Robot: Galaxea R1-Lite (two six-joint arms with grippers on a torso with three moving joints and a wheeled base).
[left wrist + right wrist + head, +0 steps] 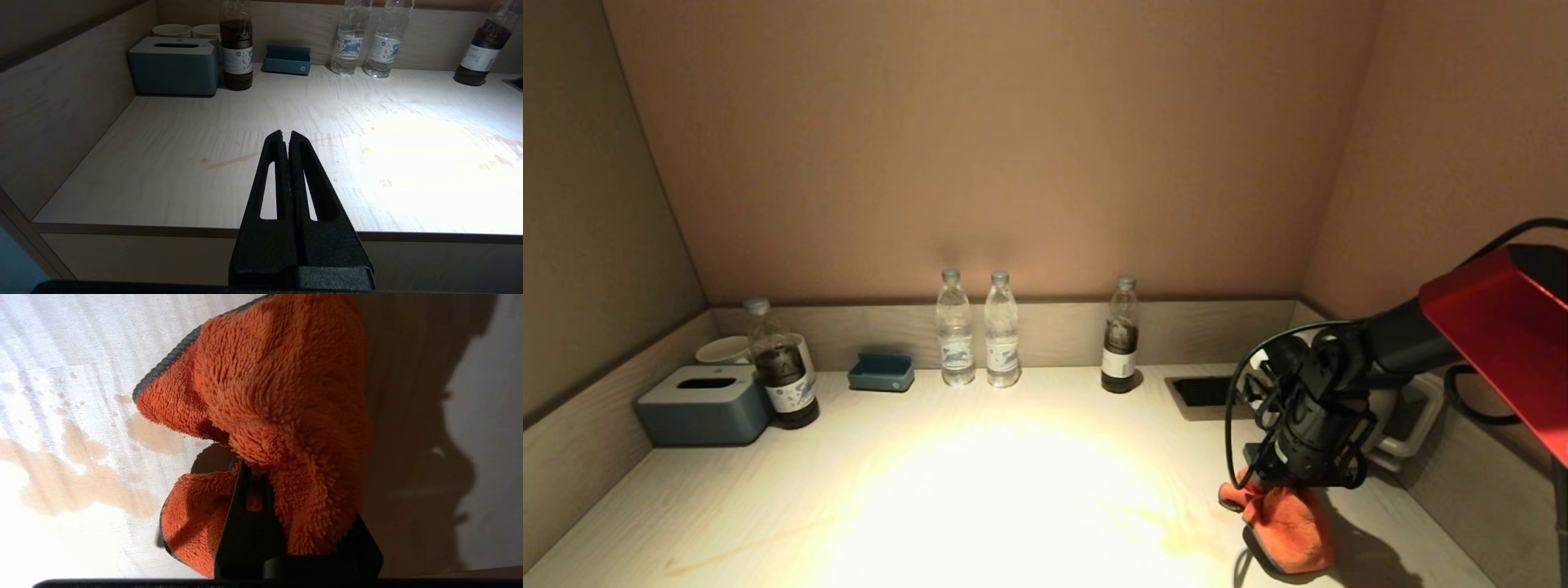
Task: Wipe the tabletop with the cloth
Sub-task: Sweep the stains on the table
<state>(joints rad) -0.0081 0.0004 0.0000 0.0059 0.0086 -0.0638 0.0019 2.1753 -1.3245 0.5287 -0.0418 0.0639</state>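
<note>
I read the right gripper (1278,490) as clamped on the cloth (1286,527) at lower right of the head view, the brown stains (1168,535) on the tabletop (931,490) lying just left of it; left gripper (286,136) pinched shut, parked.

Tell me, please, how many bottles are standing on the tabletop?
4: a dark bottle beside the tissue box, two clear water bottles mid-back, another dark bottle further right. None seems hidden.
</note>
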